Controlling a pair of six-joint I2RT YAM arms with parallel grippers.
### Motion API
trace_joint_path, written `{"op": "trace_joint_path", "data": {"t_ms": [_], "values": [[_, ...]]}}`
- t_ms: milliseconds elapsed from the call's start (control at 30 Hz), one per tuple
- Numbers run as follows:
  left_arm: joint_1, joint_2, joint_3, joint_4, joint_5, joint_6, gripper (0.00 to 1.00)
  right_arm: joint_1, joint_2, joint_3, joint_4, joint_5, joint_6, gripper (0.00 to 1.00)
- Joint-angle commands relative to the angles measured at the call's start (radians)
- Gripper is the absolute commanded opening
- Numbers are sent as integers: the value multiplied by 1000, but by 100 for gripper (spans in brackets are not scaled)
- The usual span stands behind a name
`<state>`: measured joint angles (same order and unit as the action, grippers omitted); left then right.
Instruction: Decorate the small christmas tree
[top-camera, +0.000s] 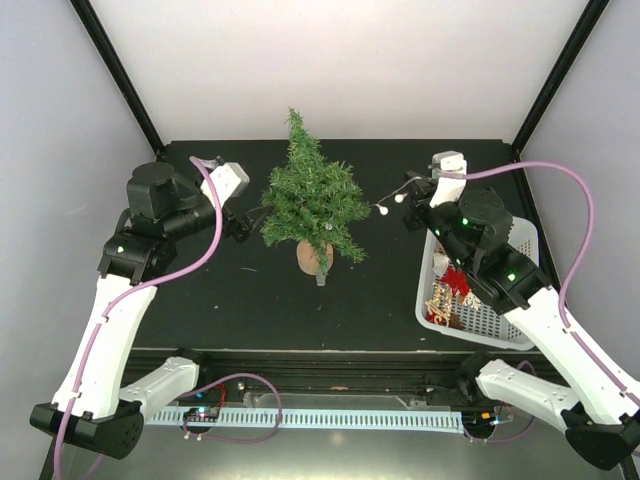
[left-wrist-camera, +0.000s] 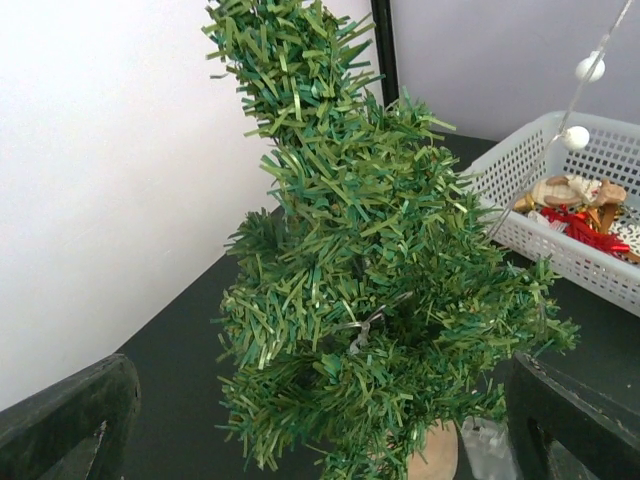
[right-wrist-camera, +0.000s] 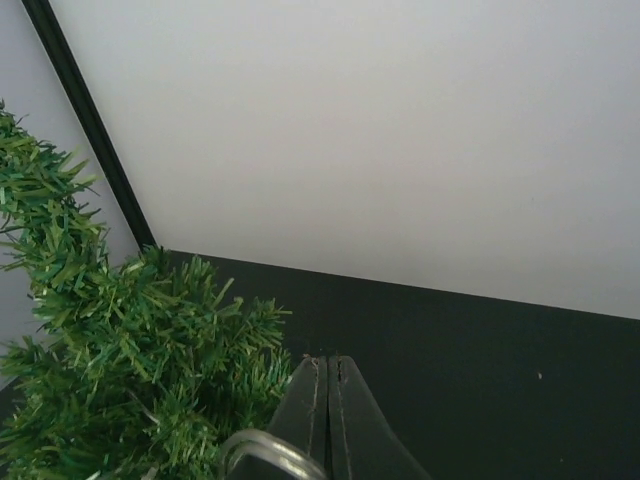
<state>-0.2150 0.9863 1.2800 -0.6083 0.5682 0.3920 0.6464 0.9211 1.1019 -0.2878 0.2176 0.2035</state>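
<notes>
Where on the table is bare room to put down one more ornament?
The widest bare strip of table lies on the near side of the tree, left of the basket. It is crowded beside the tree: the open left gripper on one side, the right gripper, shut on a bead string, on the other.

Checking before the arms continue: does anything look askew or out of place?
The top of the small christmas tree kinks sideways in the left wrist view. The bead string runs straight through the air from the right gripper to the branches, not draped.

Black table (top-camera: 200, 300), white walls (top-camera: 340, 60) (black corner posts (top-camera: 115, 70)).
</notes>
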Motion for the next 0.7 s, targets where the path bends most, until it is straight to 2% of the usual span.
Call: {"op": "trace_joint_path", "data": {"t_ms": [0, 433, 667], "values": [[8, -6, -5, 26, 7, 10, 99, 4, 72, 83, -3, 15, -40, 2], [8, 9, 3, 31, 13, 27, 99, 4, 482, 522, -18, 14, -124, 4], [8, 19, -11, 46, 26, 33, 99, 5, 656, 665, -22, 6, -147, 5]]}}
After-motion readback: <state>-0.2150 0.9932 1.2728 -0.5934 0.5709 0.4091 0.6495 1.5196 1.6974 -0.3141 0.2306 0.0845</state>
